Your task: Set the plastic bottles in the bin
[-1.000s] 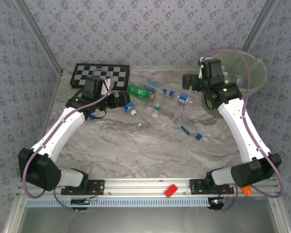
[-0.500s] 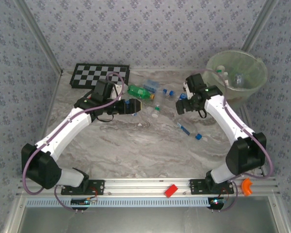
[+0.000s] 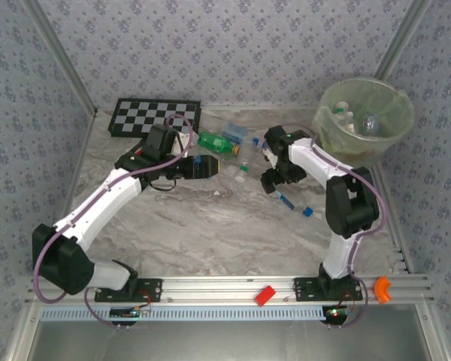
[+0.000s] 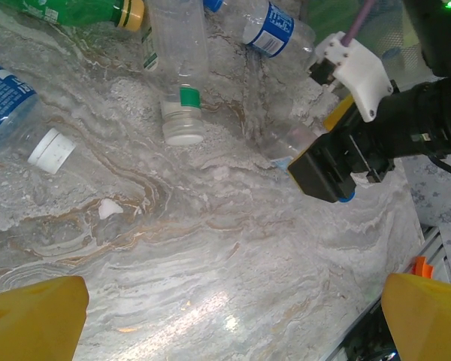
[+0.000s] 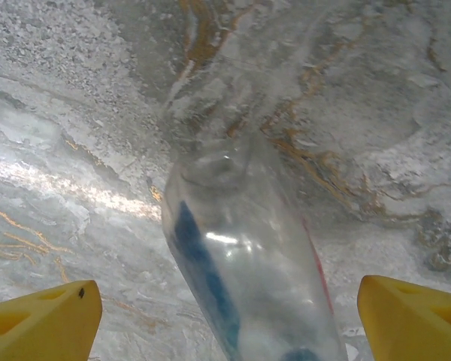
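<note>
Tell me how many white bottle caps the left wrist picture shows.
2: a white cap on the blue-labelled bottle at left, a second cap on the clear green-ringed bottle mid-frame. Others may be hidden.

board (image 3: pixel 154 116) sits far left on the table (image 3: pixel 210 218), bin (image 3: pixel 364 150) far right with a few bottles (image 3: pixel 370 122) inside. rest lie scattered between them, mid-table. left gripper (image 3: pixel 210 167) is just left of that scatter, right gripper (image 3: pixel 273 185) at its right side, one bottle (image 5: pixel 240 256) lying between its spread fingers (image 5: pixel 37 320). small block (image 3: pixel 265 294) is on the near rail (image 3: pixel 210 286).
</note>
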You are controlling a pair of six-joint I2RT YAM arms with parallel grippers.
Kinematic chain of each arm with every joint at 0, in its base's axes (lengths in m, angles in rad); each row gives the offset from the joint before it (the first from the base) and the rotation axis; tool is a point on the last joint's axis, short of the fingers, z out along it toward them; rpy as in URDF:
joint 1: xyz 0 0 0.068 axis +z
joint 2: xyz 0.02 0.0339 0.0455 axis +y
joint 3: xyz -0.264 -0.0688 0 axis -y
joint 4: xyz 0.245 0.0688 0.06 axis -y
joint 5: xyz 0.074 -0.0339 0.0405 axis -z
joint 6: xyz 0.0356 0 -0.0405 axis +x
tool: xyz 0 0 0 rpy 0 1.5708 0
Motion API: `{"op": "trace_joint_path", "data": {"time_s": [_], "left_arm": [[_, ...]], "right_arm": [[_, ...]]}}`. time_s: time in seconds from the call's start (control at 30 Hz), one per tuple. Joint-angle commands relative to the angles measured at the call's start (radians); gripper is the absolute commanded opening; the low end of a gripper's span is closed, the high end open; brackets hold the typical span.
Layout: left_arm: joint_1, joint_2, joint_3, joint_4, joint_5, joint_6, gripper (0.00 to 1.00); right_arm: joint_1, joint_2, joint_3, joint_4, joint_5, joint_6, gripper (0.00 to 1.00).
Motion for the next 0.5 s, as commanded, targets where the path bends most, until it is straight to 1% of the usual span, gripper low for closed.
{"op": "trace_joint_path", "data": {"time_s": [0.0,0.27,0.47], "left_arm": [[-0.008,-0.041,-0.011,-0.019,-0.013,0.004,1.0],[-0.008,-0.053,-0.022,-0.025,-0.017,0.001,1.0],[-0.008,-0.054,-0.009,-0.036,-0.019,0.009,1.0]], "right_arm": [[0.026,0.059,0.059,-0.064,0.042,-0.025,0.9],[0.04,0.136,0.077,-0.07,0.089,-0.031,0.89],[0.056,0.184,0.083,-0.072,0.1,-0.033,0.79]]}}
